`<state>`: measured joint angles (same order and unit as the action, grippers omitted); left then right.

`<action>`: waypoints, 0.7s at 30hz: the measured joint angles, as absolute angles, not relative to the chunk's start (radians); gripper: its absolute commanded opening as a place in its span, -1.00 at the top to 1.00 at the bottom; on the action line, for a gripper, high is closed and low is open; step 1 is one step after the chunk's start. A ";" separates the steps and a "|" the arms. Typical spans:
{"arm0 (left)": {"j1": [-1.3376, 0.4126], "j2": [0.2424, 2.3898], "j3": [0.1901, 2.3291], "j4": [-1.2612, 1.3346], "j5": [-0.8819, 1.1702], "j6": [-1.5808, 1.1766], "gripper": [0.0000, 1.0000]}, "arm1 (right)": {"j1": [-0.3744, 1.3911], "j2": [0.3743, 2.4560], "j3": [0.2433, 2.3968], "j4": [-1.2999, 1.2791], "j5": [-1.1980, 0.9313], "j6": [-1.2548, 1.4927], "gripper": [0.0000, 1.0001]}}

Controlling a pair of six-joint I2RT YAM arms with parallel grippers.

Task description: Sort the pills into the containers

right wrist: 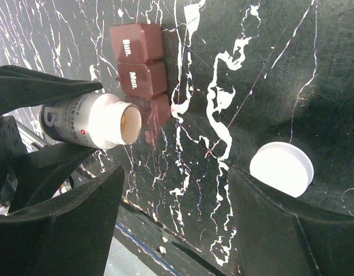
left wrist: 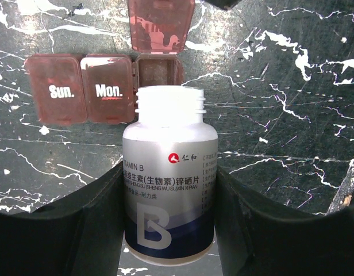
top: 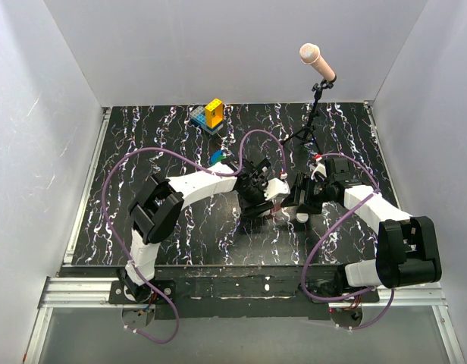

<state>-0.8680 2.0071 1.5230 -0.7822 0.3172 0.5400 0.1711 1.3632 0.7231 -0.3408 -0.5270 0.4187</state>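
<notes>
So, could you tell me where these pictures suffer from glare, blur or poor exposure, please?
Left wrist view: the label on the bottle is sharp, its white neck washed out, the pill box behind soft. Right wrist view: the white cap is blown out to a flat disc; the fingers of the right gripper are dark shapes. Top view: evenly lit, but the pill box barely shows.

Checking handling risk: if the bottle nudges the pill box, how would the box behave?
The pill box looks like small, thin plastic, so it is probably light and apt to slide on the smooth table. Its one open lid, flipped back on its hinge, would likely flex or swing if bumped. Flat and low, it should not tip.
</notes>
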 measured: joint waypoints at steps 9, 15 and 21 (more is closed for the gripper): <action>-0.868 2.007 1.525 -0.786 0.290 0.546 1.00 | 0.171 1.364 0.723 -0.341 -0.527 0.419 -0.59; -0.868 2.007 1.536 -0.794 0.278 0.552 1.00 | 0.171 1.364 0.723 -0.340 -0.527 0.419 -0.59; -0.868 2.007 1.554 -0.802 0.269 0.561 1.00 | 0.171 1.363 0.723 -0.340 -0.528 0.419 -0.59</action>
